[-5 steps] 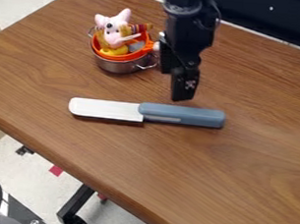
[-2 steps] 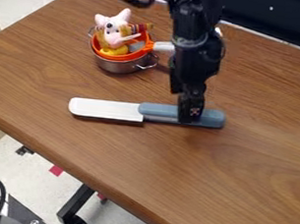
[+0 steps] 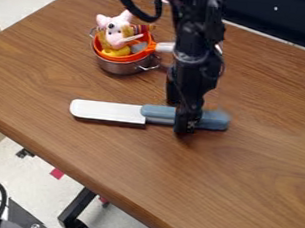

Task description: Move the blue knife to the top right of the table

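My claw (image 3: 183, 120) is at the blue knife (image 3: 158, 112); whether spread or pinching I cannot tell, so I should confirm a square grip before lifting.

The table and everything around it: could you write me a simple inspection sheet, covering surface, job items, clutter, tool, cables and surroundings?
Surface: brown wood-grain table.
Job's things: knife lying flat, white blade toward the picture's left, blue handle toward the right.
Clutter: metal pot holding an orange container with a pink toy animal.
Tool: black tool down at the blue handle; grip unclear.
Cables: black cable looping beside the arm; another at lower left.
Surroundings: pale floor, black table leg.
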`<state>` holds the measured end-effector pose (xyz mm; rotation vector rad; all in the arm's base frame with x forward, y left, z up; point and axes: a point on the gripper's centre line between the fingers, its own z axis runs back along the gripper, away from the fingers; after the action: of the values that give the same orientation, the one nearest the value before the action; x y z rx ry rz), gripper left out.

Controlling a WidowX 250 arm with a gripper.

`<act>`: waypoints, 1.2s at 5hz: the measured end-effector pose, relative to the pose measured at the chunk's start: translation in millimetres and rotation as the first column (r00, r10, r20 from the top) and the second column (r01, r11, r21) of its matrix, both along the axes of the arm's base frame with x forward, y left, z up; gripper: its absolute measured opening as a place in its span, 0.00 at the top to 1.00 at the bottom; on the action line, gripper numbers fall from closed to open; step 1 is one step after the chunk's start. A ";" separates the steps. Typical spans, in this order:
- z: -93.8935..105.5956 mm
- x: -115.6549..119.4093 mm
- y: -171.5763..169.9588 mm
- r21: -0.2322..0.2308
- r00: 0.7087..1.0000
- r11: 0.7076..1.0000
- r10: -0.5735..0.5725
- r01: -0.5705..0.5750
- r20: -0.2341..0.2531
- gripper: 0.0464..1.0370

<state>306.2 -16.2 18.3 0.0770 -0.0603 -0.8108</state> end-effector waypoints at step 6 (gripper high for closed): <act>58.0 2.3 19.6 0.095 0.986 0.982 -0.165 0.166 -0.018 0.68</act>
<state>308.5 3.4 76.3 0.1601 -0.0181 -0.9801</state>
